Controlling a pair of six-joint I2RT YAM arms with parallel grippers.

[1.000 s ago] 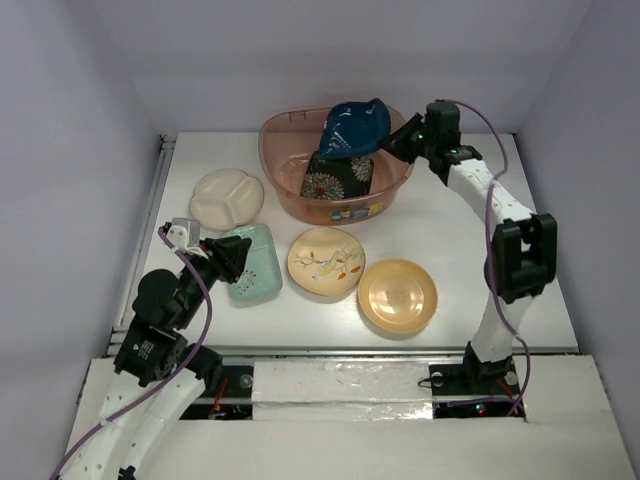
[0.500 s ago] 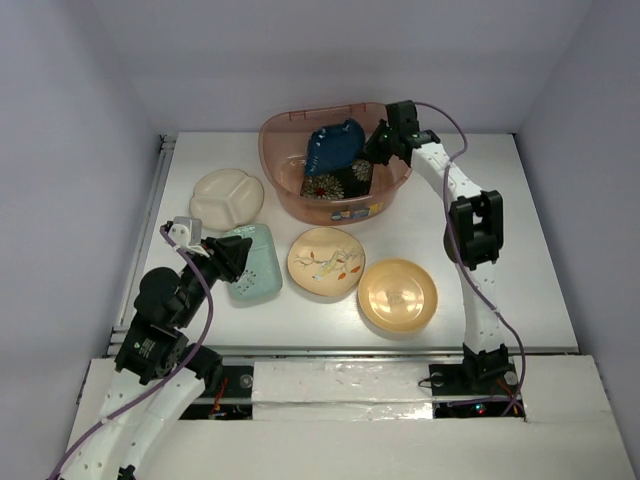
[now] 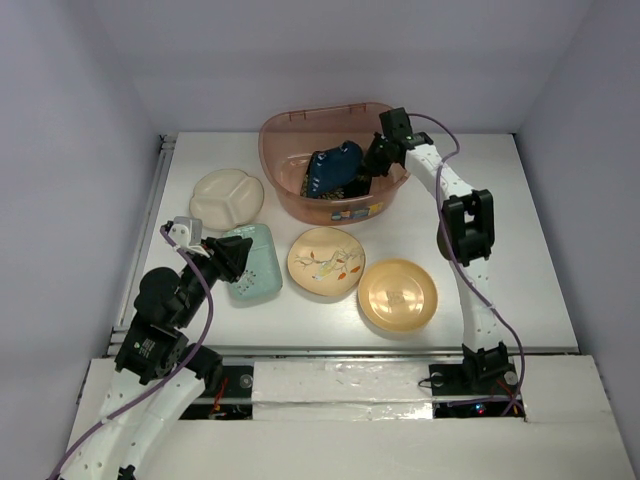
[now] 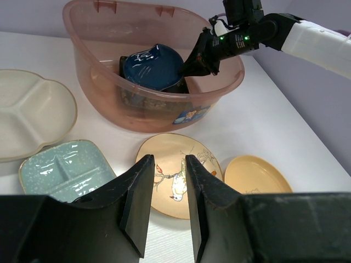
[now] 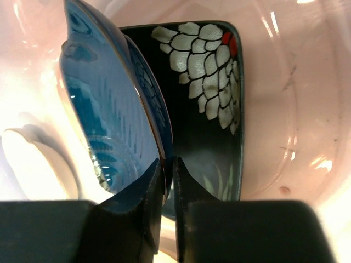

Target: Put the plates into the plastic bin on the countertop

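Blue plate (image 3: 333, 165) lowered, tilted — right gripper (image 5: 165, 165) pinching

Blue plate (image 4: 152, 66) inside pinkish bin (image 4: 90, 61)

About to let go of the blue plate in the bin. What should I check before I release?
1. Grip: right gripper has its jaws shut on the rim of the dark-blue plate: ok.
2. Plate inside the walls of the plastic bin: ok.
3. Plate lying flat: not ok, it stands tilted on edge over the black square plate.
4. Plate's lower edge supported: cannot tell.
5. left gripper away from the bin, jaws open: ok.
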